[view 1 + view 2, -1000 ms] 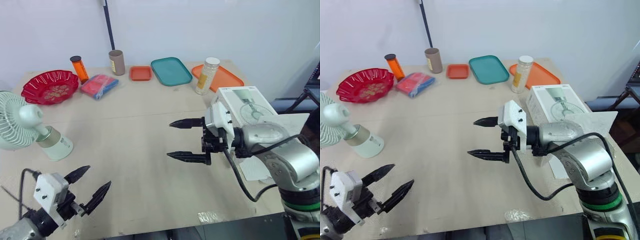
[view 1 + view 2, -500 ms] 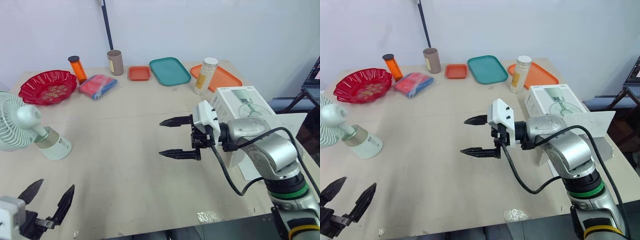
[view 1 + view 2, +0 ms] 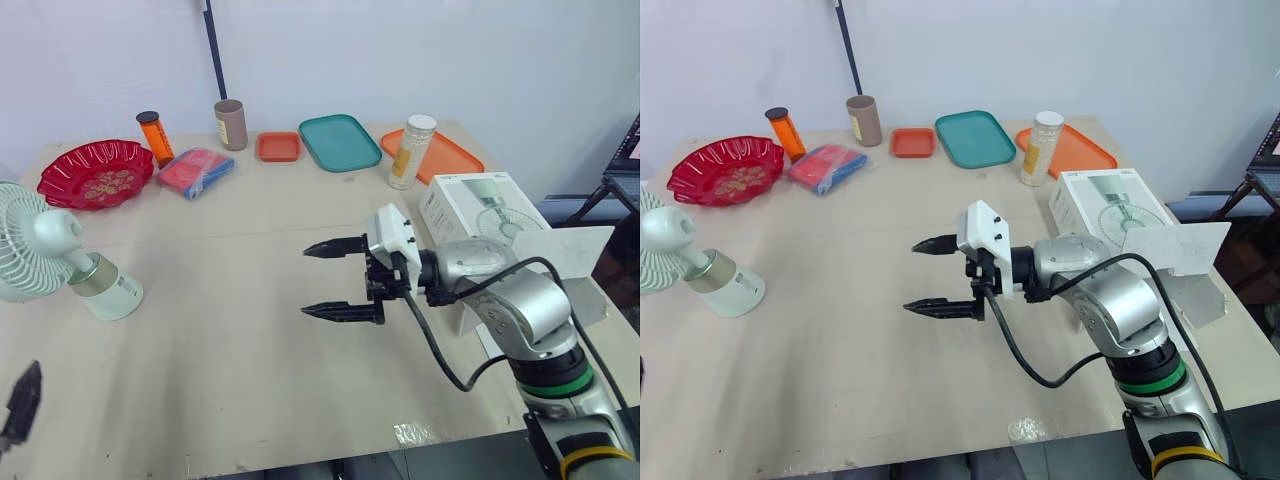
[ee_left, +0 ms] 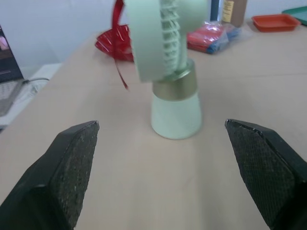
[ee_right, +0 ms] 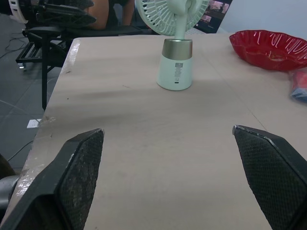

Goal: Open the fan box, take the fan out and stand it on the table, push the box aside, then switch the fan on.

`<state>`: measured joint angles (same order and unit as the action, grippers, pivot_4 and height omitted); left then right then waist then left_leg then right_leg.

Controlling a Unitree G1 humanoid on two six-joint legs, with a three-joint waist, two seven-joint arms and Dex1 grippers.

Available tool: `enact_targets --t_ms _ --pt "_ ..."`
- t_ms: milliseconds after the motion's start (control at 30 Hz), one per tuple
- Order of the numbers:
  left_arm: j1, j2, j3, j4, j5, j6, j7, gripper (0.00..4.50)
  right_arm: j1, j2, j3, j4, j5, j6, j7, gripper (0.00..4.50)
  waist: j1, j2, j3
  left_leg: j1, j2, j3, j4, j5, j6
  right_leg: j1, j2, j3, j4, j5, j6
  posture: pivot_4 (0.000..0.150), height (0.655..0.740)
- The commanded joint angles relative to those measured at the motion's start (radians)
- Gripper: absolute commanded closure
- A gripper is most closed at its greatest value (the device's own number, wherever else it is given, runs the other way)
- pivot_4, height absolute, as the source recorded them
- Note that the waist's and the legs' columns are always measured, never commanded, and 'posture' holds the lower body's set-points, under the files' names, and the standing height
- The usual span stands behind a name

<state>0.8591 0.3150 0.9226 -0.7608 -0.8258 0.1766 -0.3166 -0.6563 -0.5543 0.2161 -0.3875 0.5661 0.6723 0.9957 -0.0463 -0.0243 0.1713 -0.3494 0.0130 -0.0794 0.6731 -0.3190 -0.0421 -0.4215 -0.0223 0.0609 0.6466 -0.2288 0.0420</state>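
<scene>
The pale green fan (image 3: pixel 60 262) stands upright on its white base at the table's left edge, also seen in the left wrist view (image 4: pixel 175 96) and the right wrist view (image 5: pixel 175 57). The white fan box (image 3: pixel 478 205) lies at the right with its flap (image 3: pixel 565 258) hanging open. My right gripper (image 3: pixel 306 281) hovers open over the middle of the table, pointing left toward the fan, with nothing between its fingers. My left gripper (image 4: pixel 160 124) is open and empty near the front-left corner, facing the fan from a short distance; one of its fingers (image 3: pixel 22 400) shows at the lower left.
Along the back stand a red bowl (image 3: pixel 97 172), an orange bottle (image 3: pixel 156 137), a red and blue packet (image 3: pixel 197 171), a brown cup (image 3: pixel 233 124), a small orange tray (image 3: pixel 279 146), a teal tray (image 3: pixel 341 141), a clear jar (image 3: pixel 411 152) and an orange tray (image 3: pixel 445 152).
My left gripper has pulled back toward the front-left corner, nearly out of the head views. My right gripper has slid left, away from the box, still open.
</scene>
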Motion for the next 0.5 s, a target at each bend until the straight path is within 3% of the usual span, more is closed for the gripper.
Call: enact_targets --t_ms 33,200,500 --pt "-0.027 0.059 0.034 0.013 -0.034 0.030 0.011 0.00 -0.035 0.031 -0.019 -0.012 0.022 0.022 -0.032 0.11 0.000 -0.001 -0.001 0.000 0.000 0.000 0.000 0.000 0.000 0.000 0.000 0.000 0.000 0.000 0.000 0.150 0.7400" --pt "-0.115 0.148 0.032 0.034 -0.072 0.082 0.051 0.00 -0.067 0.086 -0.005 0.005 0.010 0.001 -0.051 0.11 0.000 0.000 0.000 -0.001 -0.001 0.000 0.000 -0.001 -0.002 -0.001 -0.001 0.000 0.000 0.000 0.000 0.150 0.7400" --pt "-0.179 0.174 0.066 0.063 -0.094 0.121 0.098 0.00 -0.099 0.156 0.027 0.034 -0.014 -0.015 -0.072 0.11 -0.001 0.000 0.000 -0.001 0.000 -0.001 -0.001 -0.001 -0.002 -0.001 -0.001 -0.003 0.000 0.001 -0.001 0.150 0.7400"
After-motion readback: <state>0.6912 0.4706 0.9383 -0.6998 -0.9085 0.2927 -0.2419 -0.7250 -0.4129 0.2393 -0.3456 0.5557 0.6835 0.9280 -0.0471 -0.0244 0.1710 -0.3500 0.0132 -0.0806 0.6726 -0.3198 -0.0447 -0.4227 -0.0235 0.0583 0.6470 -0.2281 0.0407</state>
